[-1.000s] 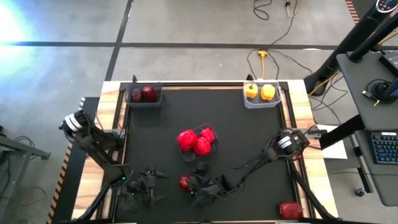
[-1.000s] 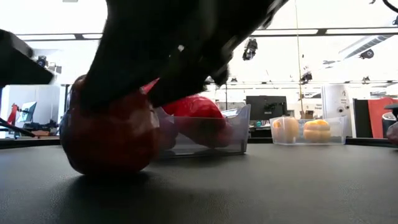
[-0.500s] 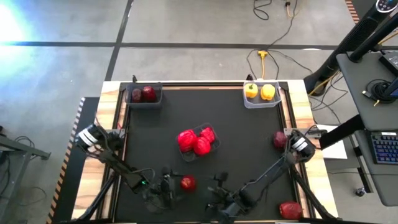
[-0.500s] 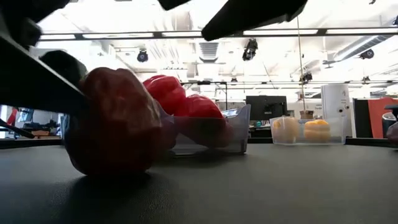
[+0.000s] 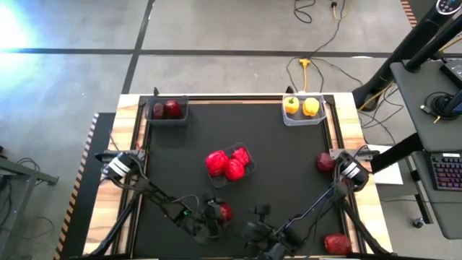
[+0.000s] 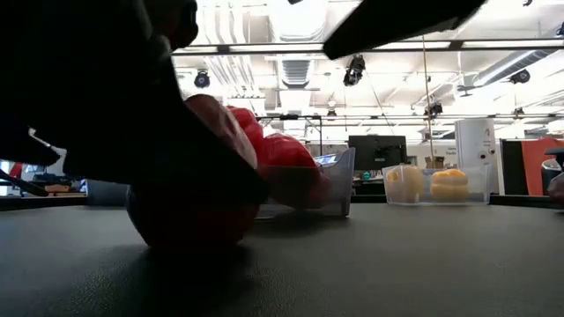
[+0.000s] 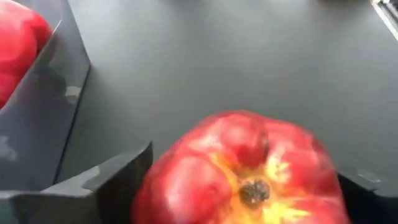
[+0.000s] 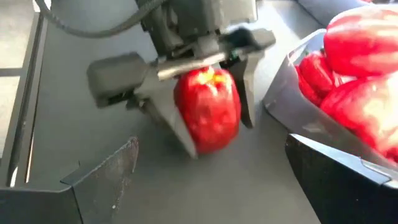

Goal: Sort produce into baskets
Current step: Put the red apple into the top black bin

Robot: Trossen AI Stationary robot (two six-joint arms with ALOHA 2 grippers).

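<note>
A glossy red apple sits on the black mat near the table's front, its underside on the mat (image 6: 211, 224). My left gripper (image 5: 219, 212) is open, with one finger on each side of the apple (image 7: 242, 168). My right gripper (image 5: 253, 221) is open and empty, a little to the apple's right, facing it (image 8: 208, 106). The clear basket (image 5: 246, 175) at the middle holds red peppers. The dark basket (image 5: 167, 115) at the far left holds maroon fruits. The clear basket (image 5: 303, 118) at the far right holds two yellow peppers. My left gripper comes level from the table's left, its two fingers (image 8: 169, 118) along the apple's two sides. One finger (image 7: 121, 180) lies against the apple's side (image 7: 155, 186). I cannot tell whether the other finger touches. The apple stands on the mat, its base end (image 7: 255, 190) toward the wrist.
A maroon fruit (image 5: 325, 162) lies at the mat's right edge. A red fruit (image 5: 336, 243) lies on the mat at the near right. The middle basket's wall (image 8: 292, 81) stands close beyond the apple.
My right gripper has drawn back from the red apple toward the table's right and near edge. My left gripper has moved toward the table's right, up to the apple, and now stands around it. The apple has slid a little toward the right along the mat.
</note>
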